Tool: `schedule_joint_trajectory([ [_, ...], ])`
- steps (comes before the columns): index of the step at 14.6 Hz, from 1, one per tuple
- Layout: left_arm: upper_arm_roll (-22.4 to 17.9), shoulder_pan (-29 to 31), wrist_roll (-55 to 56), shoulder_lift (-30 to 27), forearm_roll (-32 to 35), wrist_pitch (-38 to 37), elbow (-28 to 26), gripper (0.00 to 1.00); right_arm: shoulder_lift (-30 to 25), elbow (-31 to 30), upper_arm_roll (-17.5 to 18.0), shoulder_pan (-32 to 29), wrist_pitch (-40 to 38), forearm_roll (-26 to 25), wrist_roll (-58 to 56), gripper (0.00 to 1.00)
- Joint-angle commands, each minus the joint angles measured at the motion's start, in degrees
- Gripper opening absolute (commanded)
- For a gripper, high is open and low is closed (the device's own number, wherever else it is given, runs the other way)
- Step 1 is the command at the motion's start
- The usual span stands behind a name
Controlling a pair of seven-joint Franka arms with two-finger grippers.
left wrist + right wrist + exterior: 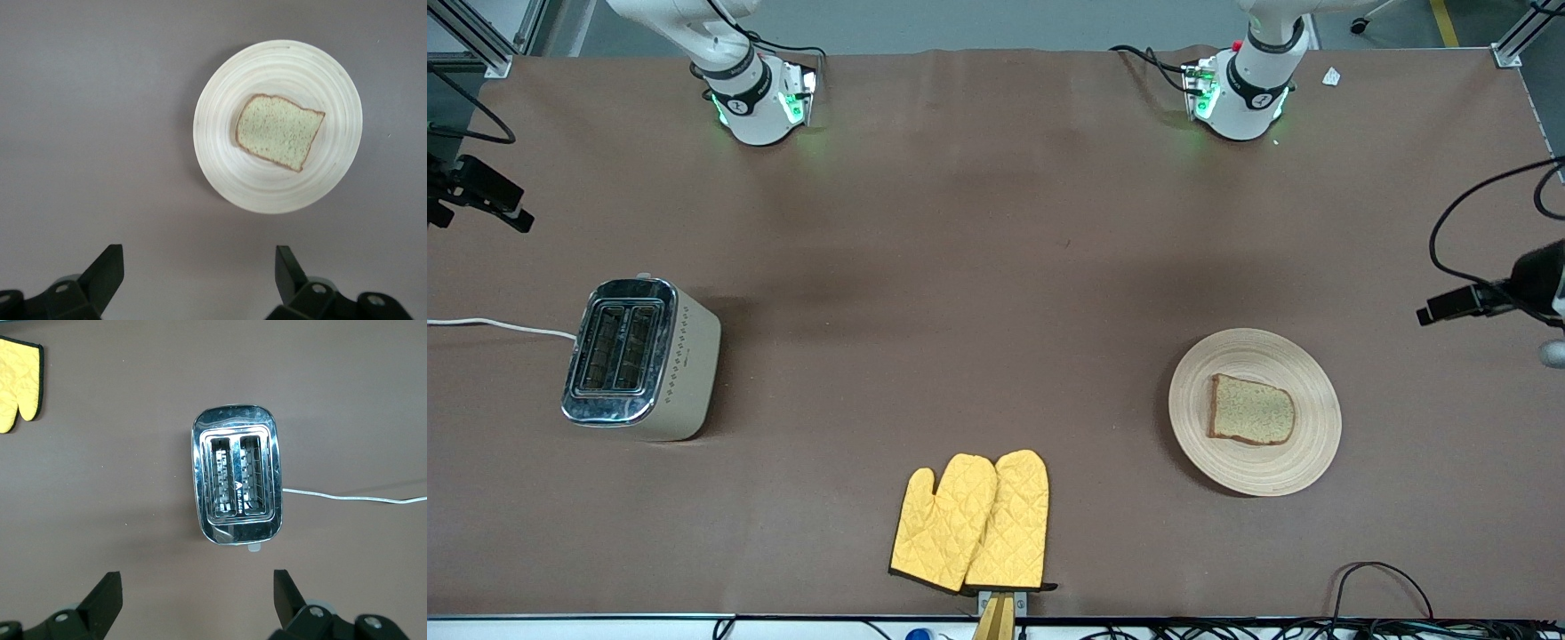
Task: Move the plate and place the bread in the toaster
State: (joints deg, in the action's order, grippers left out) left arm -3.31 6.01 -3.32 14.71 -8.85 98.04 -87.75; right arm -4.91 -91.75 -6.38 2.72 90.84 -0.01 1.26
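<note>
Front view: bread (1251,410) lies flat on the plate (1227,462), toaster (640,360) well apart from both.

Plate sits toward the left arm's end of the table (996,267); toaster stands toward the right arm's end, both slots empty, white cord (498,326) trailing off. Yellow oven mitts (971,523) lie between them, nearer the front camera. Left tool (199,280) hangs over bare table beside the plate, fingers wide, nothing held. Right tool (197,600) hangs beside the toaster, likewise wide and empty.
</note>
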Motion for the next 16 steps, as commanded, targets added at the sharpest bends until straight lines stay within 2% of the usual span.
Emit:
schedule_joint_trajectory([
  [1,0.0,5.1,-8.0,6.0,-7.0,3.1,2.1,1.0,0.3,0.9,0.5,-0.6,-0.7,-0.4,0.0,1.0],
  [5,0.0,10.2,-17.1,13.7,-18.3,7.9,2.1,1.0,0.3,0.9,0.5,-0.6,-0.7,-0.4,0.0,1.0],
  [9,0.1,13.5,-25.3,22.3,-27.5,8.9,5.6,0.98,0.4,0.9,0.5,-0.6,-0.7,-0.4,0.0,1.0],
  [16,0.2,14.4,-33.8,29.6,-39.9,8.6,5.7,0.78,0.3,0.9,0.5,-0.6,-0.7,-0.4,0.0,1.0],
])
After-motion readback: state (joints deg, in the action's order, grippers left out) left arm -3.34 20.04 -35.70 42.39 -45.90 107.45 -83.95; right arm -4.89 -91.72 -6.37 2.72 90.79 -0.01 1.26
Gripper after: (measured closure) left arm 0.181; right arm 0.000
